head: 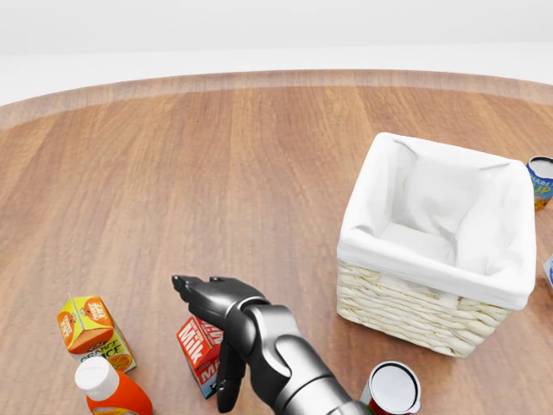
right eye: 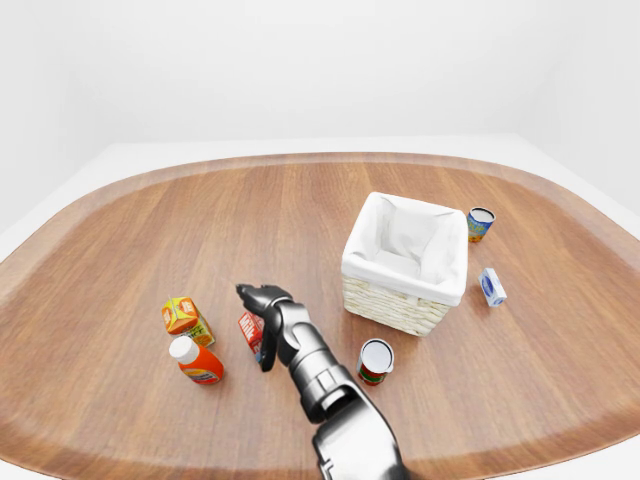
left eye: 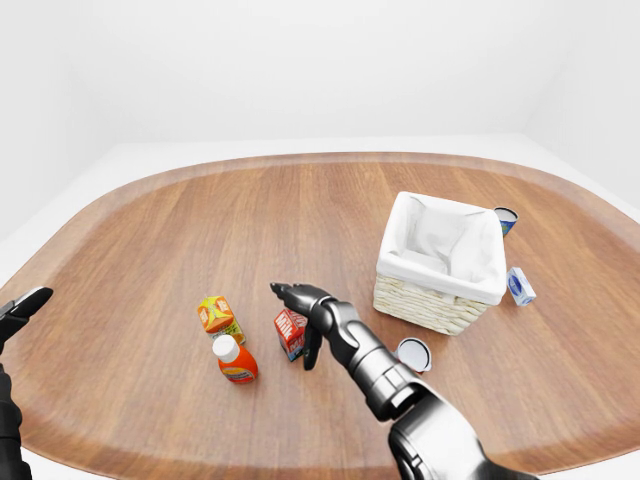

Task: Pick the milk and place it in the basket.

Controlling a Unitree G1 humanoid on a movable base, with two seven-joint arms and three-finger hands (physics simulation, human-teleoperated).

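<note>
Only the left-eye view shows the left robot hand (left eye: 22, 308); right robot hand (head: 216, 333) spread over milk (head: 198, 347)

Your right hand (head: 216, 333) hung spread over the milk (head: 198, 350), w/ juice carton (head: 93, 334) and orange bottle (head: 111, 389) crowding its left in head view. Bare wood lay between milk and basket (head: 406, 320), so that lane was free. A can (head: 391, 390) stood just below the basket's near corner. Basket top was open, nothing inside.
</note>
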